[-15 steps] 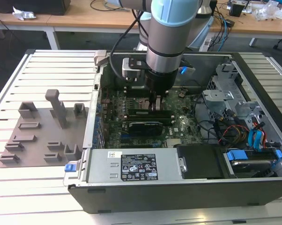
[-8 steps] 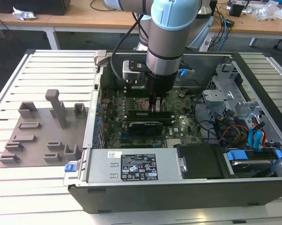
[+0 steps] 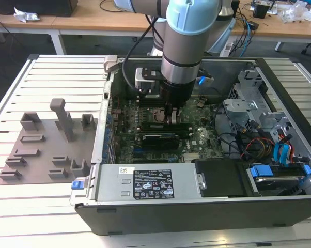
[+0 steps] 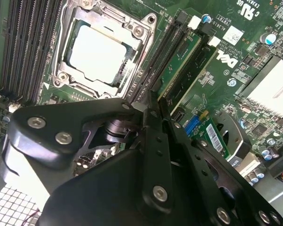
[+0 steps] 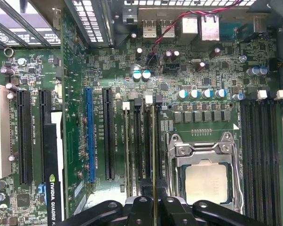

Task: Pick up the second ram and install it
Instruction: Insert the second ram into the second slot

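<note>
Exterior view, near to far: power supply (image 3: pixel 145 182) with its label along the bottom edge of the open PC case (image 3: pixel 279 206), drive bay with blue tabs (image 3: pixel 279 173) lower right. Grey holder tray (image 3: pixel 47 147) sits on the slatted table (image 3: pixel 52 77) at left of frame, outside the case, its slots bare.

Mid-frame, the graphics card (image 3: pixel 158 138) lies across the motherboard (image 3: pixel 194 142). Just behind it the gripper (image 3: pixel 172 118) is down on the memory slots beside the CPU socket (image 3: pixel 151 114), arm (image 3: pixel 189 36) coming straight down from the top of frame.

In the second wrist view the fingers (image 4: pixel 153 122) are pinched nearly together, only a thin gap between them, right over the slot line just right of centre. The second ram (image 4: pixel 181 61) shows as a green stick standing in the slots (image 4: pixel 158 59), running from the fingertips toward the upper right, next to the CPU socket (image 4: pixel 101 52).

In the first wrist view the second ram (image 5: pixel 154 155) is edge-on, a thin line running from between the fingers (image 5: pixel 140 207) at bottom centre up through the slots (image 5: pixel 137 141), left of the CPU socket (image 5: pixel 202 174). Can't tell if it's fully seated or whether the fingers actually clamp it.

Far: desks along the top edge.
</note>
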`<state>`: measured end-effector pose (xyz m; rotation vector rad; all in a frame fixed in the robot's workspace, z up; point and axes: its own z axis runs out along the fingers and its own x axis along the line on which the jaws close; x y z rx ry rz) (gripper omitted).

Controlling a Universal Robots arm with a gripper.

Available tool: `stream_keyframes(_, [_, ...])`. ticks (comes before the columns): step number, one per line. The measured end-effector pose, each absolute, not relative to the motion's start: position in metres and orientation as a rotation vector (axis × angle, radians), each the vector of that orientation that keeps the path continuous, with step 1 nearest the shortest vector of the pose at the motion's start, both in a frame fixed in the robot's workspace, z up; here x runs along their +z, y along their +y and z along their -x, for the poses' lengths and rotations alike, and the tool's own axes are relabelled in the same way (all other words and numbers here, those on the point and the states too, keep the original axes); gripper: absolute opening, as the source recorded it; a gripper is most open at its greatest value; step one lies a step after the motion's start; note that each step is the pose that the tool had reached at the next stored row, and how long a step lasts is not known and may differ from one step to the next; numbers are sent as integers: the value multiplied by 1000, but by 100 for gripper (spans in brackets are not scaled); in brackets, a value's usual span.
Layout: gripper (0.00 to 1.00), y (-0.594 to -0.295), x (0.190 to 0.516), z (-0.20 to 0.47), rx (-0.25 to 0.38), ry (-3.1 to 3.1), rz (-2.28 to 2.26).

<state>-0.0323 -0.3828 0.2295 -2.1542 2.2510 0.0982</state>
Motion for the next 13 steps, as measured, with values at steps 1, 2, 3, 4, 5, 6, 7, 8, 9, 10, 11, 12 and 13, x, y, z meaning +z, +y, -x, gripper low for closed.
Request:
stream_keyframes(1, [13, -383, 230, 32, 98, 2251, 2155])
stream_keyframes(2, [13, -383, 230, 32, 98, 2251, 2155])
stream_keyframes(3, [13, -383, 230, 32, 98, 2251, 2156])
stream_keyframes(4, [13, -383, 230, 32, 98, 2251, 2156])
stream_keyframes(5, [13, -383, 230, 32, 98, 2251, 2156])
stream_keyframes(6, [13, -383, 230, 32, 98, 2251, 2156])
stream_keyframes(7, [13, -383, 229, 32, 98, 2251, 2156])
stream_keyframes(8, [13, -383, 228, 32, 98, 2251, 2155])
stream_keyframes(9, [13, -383, 227, 32, 99, 2250, 2155])
stream_keyframes(10, [13, -383, 227, 32, 99, 2251, 2155])
stream_keyframes(11, [13, -383, 227, 32, 99, 2251, 2155])
stream_keyframes(12, [13, -383, 227, 32, 99, 2250, 2155])
stream_keyframes(13, [13, -383, 227, 32, 99, 2249, 2156])
